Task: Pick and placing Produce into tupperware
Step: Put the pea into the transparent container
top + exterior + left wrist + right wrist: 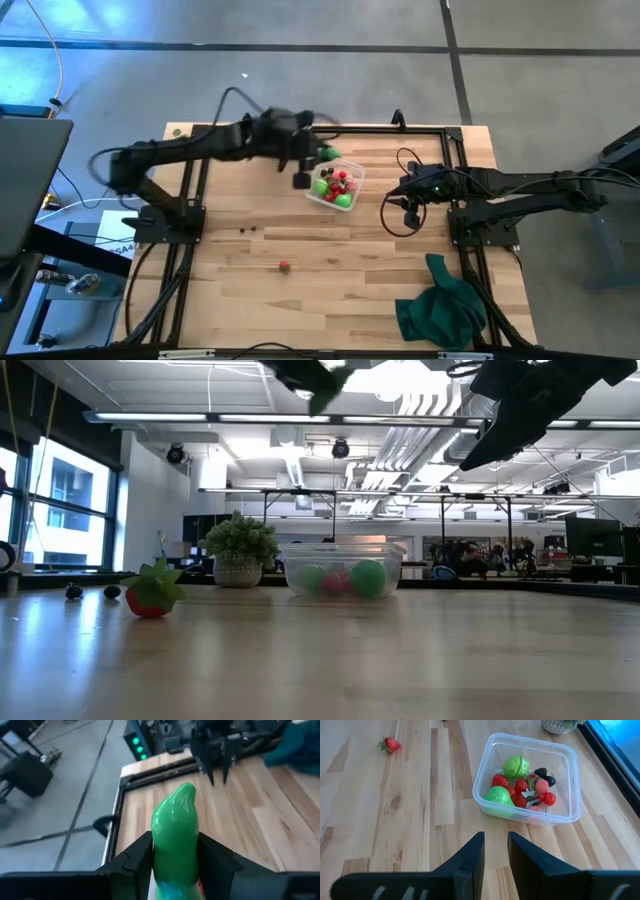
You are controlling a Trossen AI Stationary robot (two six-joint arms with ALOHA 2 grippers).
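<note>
High view: left gripper (318,158) up over far edge of clear square plastic tupperware (322,195), jaws pinching bright green oblong produce piece (327,154); container just below, left arm nearer.

Low view: red strawberry (148,600) loose on wooden desk (320,660).

Left wrist: oblong's long axis runs straight out between jaws.

Right wrist: right gripper (495,851) jaws slightly apart, empty, near tupperware.

Overhead, table-level, two wrist views
</note>
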